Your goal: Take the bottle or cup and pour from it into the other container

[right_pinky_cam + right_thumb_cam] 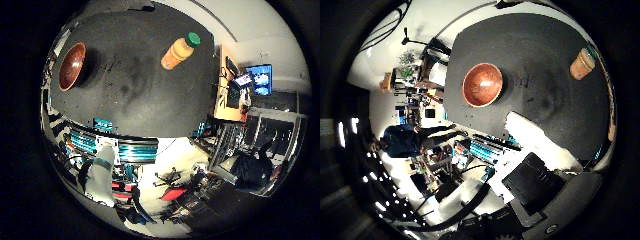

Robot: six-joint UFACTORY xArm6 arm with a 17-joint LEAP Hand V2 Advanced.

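Observation:
An orange bottle with a green cap stands upright on the rectangular black table near its far edge. A reddish-brown wooden bowl stands on the same table, well away from the bottle. The right thumb side palm view shows the bowl near the table's middle and the bottle by the rim. My hand is high above the table's near edge, away from both things. Its white and black fingers reach in relaxed and hold nothing.
A desk with a lit monitor stands beyond the table on the bottle's side. Chairs and clutter crowd the floor below the table's near edge. Shelves with plants stand beyond the bowl's side.

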